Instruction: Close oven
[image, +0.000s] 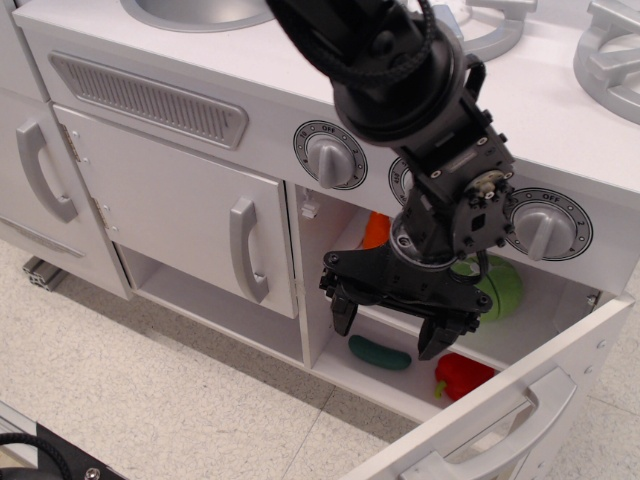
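The white toy oven stands open. Its door hangs down and out at the lower right, with the grey bar handle along its front edge. The oven cavity shows behind my arm. Round grey knobs sit above it, another at the right. My black gripper hangs in front of the open cavity, fingers pointing down, open and empty. It is left of and above the door, apart from it.
Inside the oven lie a dark green piece, a red pepper, a light green item and something orange. A shut white cupboard door with vertical grey handle is at the left. Tiled floor lies below.
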